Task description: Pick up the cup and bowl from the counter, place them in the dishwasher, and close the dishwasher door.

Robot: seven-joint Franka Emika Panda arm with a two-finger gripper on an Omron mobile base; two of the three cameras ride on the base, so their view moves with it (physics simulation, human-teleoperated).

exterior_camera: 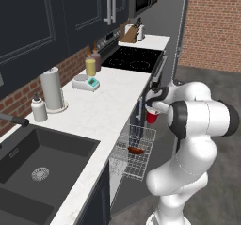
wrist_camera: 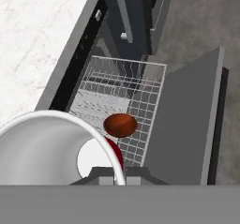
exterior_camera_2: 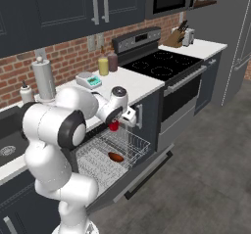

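You see the cup [exterior_camera: 152, 116] at frame centre, clamped in the pincer [exterior_camera: 151, 107]; the bowl [exterior_camera: 135, 150] lies below it in the rack [exterior_camera: 143, 165].

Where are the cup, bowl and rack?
cup [exterior_camera: 152, 117], left base view, red side wall under the gripper.
bowl [wrist_camera: 120, 124], hand view, centre of its inside.
rack [exterior_camera_2: 138, 143], right base view, front right wire rim.

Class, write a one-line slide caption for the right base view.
Gripper holds the red cup above the pulled-out wire rack, where the bowl already lies.
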